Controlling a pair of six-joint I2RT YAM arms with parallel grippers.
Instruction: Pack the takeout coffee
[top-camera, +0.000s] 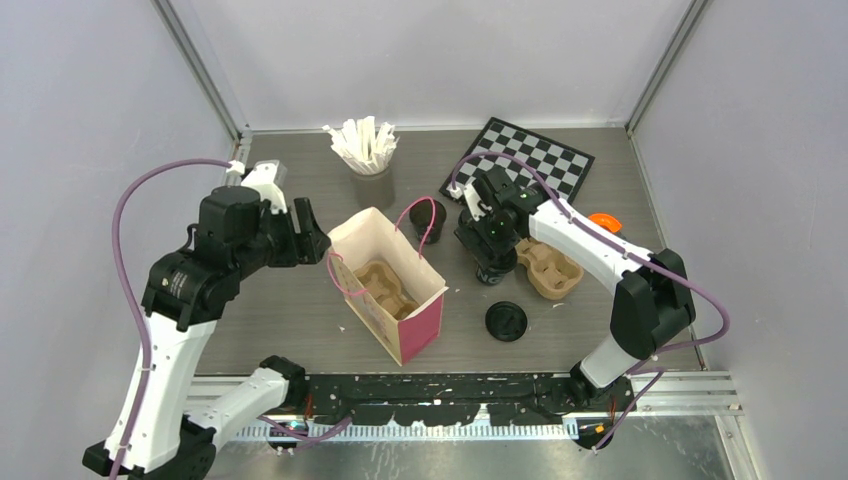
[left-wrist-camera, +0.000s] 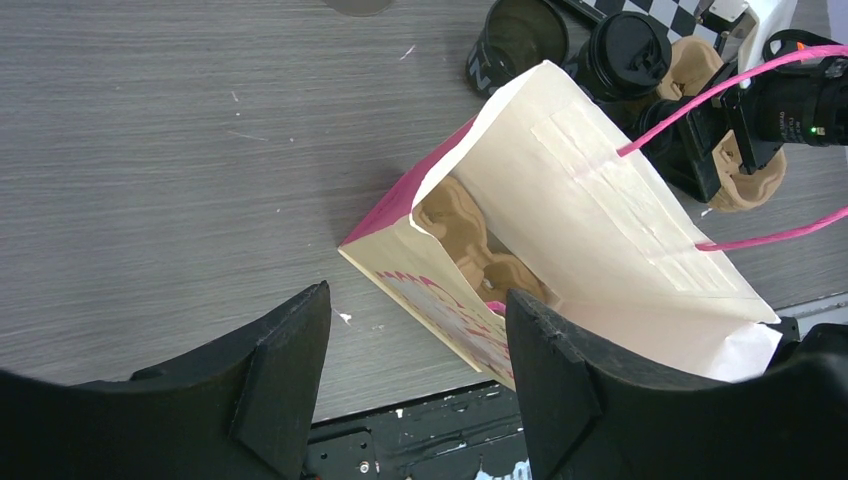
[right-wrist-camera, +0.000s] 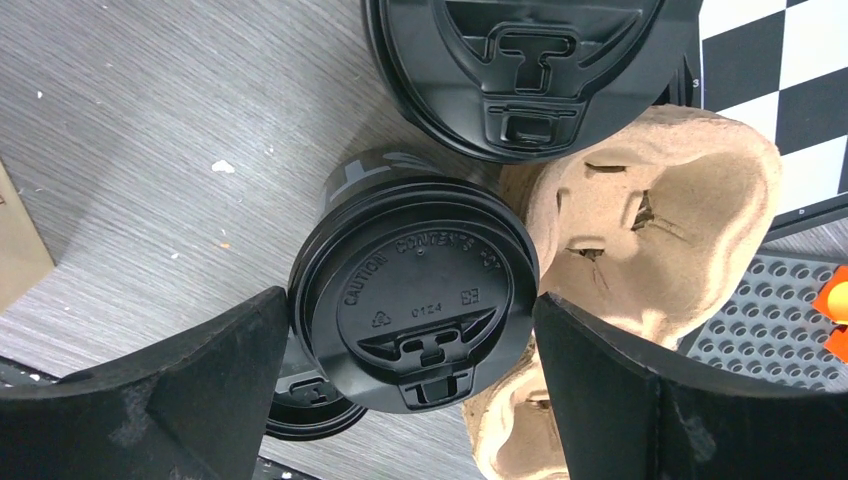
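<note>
A lidded cup (right-wrist-camera: 400, 270) is standing on the table (top-camera: 290, 320) just right of the bag (top-camera: 420, 330). The right jaws are spreading wide on either side of its lid, and whether they are touching it cannot be told. A second lidded cup (right-wrist-camera: 530, 60) is standing right of the bag too, against a carrier (top-camera: 550, 268). A lidless cup (top-camera: 428, 215) is waiting behind the bag, and a loose lid (top-camera: 506, 321) is lying off its near right corner. Another carrier (top-camera: 385, 285) is sitting inside the bag. The left jaws are hanging partly open and empty at the bag's left.
</note>
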